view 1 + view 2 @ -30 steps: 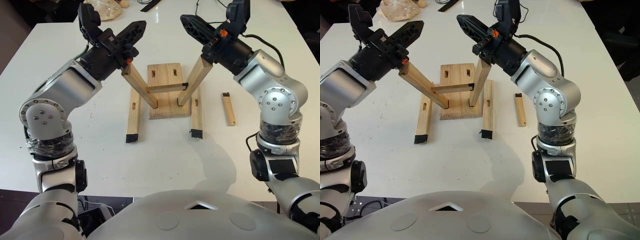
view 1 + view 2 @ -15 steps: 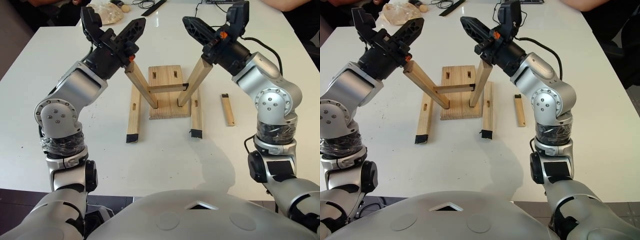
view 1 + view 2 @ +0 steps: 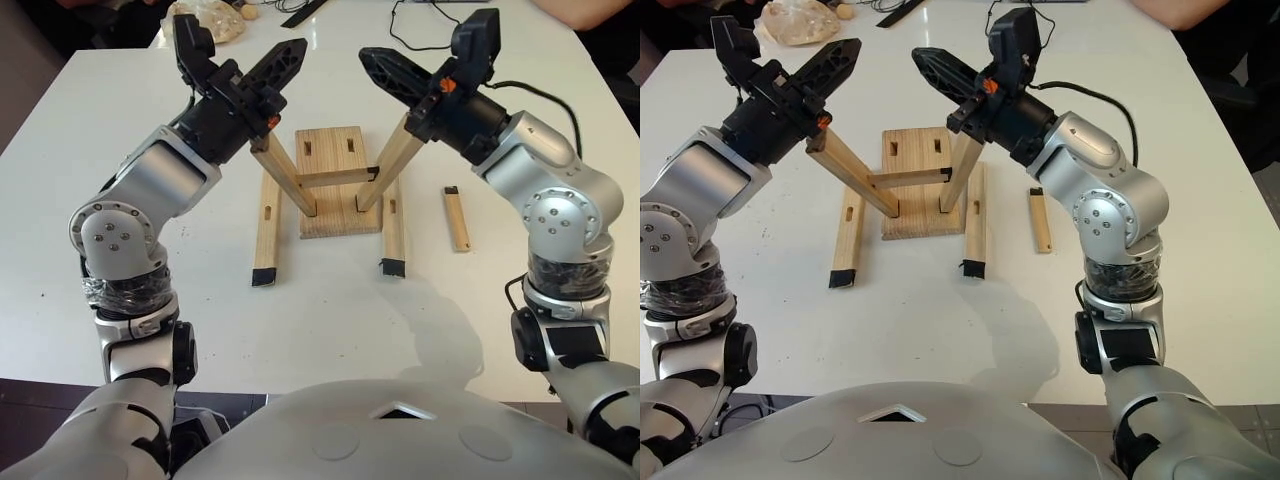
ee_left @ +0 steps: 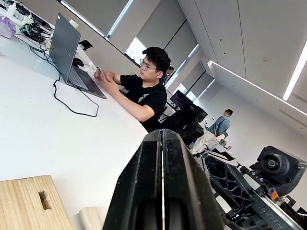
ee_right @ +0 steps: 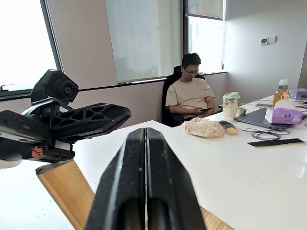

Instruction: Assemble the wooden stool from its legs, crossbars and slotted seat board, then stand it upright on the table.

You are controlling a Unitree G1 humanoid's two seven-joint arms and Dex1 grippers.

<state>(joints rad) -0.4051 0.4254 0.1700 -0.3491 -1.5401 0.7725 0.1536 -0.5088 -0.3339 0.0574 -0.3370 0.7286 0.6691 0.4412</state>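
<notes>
The left gripper (image 3: 293, 50) edged inward toward the right gripper (image 3: 372, 60), which dipped lower as its elbow swung outward.

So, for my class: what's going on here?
The stool is half built. The left gripper, shut, sits atop the left leg, the right gripper, shut, atop the right leg; both legs stand slanted on the seat board, joined by a crossbar. Two loose legs and a spare crossbar lie on the table.

Both arms (image 3: 150, 185) raised — fingers (image 4: 141, 191) pressed together
</notes>
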